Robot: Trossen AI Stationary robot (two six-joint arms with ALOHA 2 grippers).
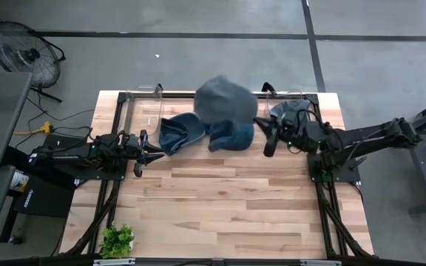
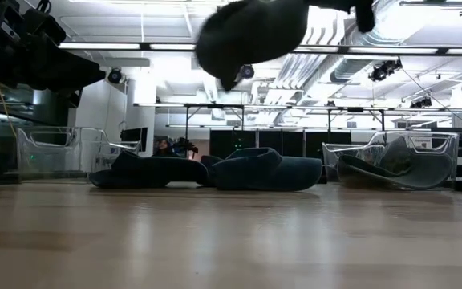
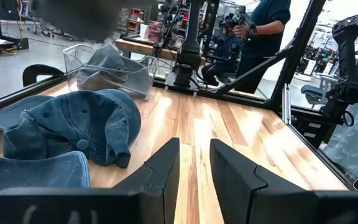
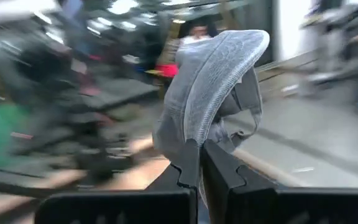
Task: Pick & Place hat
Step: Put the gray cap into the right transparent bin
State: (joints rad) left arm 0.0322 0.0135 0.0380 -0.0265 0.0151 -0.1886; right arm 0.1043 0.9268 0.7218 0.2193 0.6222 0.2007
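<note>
Right gripper (image 4: 199, 163) pinches a grey hat (image 1: 224, 98) shut, lifted above two blue hats (image 1: 205, 133) on the table (image 1: 228, 199). Beside them a clear bin (image 2: 403, 164) holds another hat; the far bin (image 2: 50, 152) looks bare. Left gripper (image 3: 194, 165) hangs open near the blue hats. The left wrist view shows a person (image 3: 263, 31), head cut off

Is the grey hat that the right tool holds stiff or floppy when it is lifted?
Probably floppy: the grey hat droops and folds above the right tool, pinched only at its edge. It seems light, since that thin grip holds it high above the table. Likely not slippery; the fabric looks textured.
</note>
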